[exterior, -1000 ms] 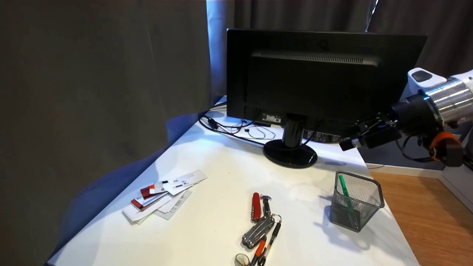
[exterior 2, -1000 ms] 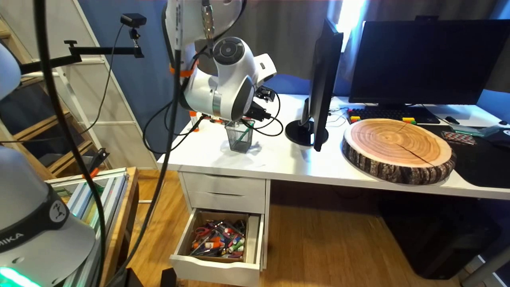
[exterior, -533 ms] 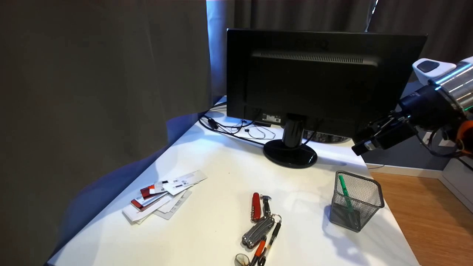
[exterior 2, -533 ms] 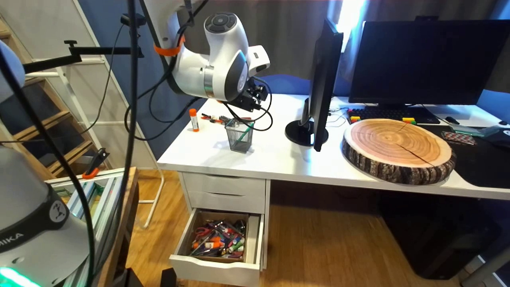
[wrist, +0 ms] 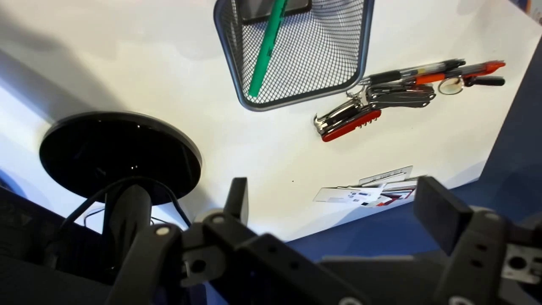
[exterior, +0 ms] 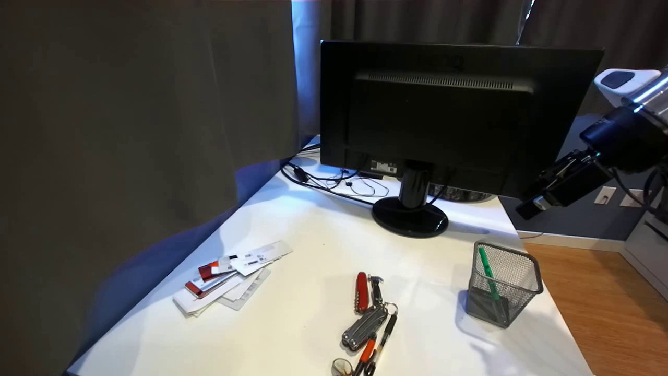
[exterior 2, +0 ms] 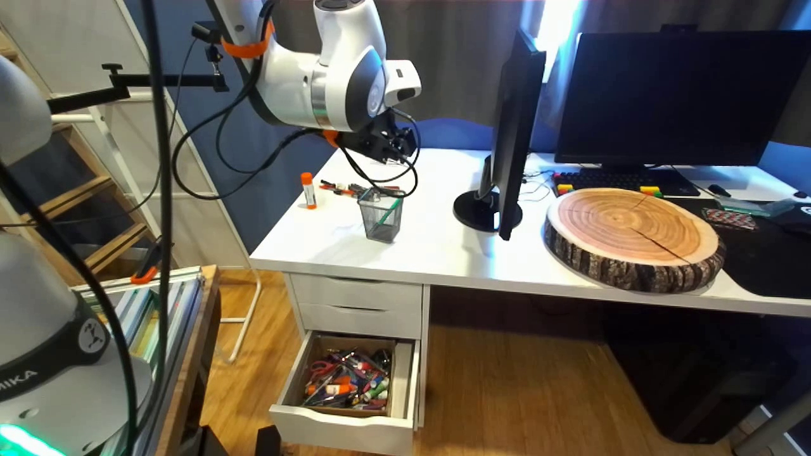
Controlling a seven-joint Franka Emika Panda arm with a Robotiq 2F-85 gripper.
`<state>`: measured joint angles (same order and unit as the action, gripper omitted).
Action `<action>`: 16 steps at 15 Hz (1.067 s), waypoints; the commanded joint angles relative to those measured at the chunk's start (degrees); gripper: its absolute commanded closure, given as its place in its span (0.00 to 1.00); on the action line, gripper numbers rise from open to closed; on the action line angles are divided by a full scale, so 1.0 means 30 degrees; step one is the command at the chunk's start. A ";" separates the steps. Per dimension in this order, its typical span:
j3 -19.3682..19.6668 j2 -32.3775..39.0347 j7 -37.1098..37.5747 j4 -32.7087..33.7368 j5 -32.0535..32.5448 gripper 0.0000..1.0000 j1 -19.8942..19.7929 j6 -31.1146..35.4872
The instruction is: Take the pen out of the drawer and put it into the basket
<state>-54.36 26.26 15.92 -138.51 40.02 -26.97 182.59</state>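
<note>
The green pen (wrist: pixel 266 53) leans inside the basket (wrist: pixel 296 99), a small grey mesh box, in the wrist view. In both exterior views the basket (exterior: pixel 522 300) stands upright on the desk, with the pen (exterior: pixel 486 263) slanting up against its wall. Below the desktop, the drawer (exterior 2: pixel 342 427) is pulled out and full of pens, scissors and other small items. My gripper (wrist: pixel 332 197) is open, its pads wide apart and nothing between them. In an exterior view the gripper (exterior: pixel 537 196) is in the air above the basket, not touching it.
A black monitor (exterior: pixel 459 115) stands on its round base (exterior: pixel 410 216) close to the arm. Multitools (exterior: pixel 365 326) and pens lie near the basket, and a stack of cards (exterior: pixel 229 282) lies farther off. A glue stick (exterior 2: pixel 308 191) stands by the desk edge. Cables (exterior 2: pixel 234 190) hang from the arm.
The arm has risen and drawn back from the monitor, away from the desk's middle. Its open gripper has not changed. Pen, basket and drawer have stayed in place.
</note>
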 commanded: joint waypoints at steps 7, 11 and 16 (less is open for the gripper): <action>-0.4279 -0.1274 0.1109 -0.1061 -0.0839 0.00 -0.4097 -0.2303; -0.5885 -0.1318 0.1518 -0.1355 -0.0872 0.00 -0.5547 -0.3063; -0.7761 -0.1497 0.2205 -0.1756 -0.0798 0.00 -0.7226 -0.3716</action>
<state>-73.85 24.75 20.31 -142.19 39.08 -45.43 172.71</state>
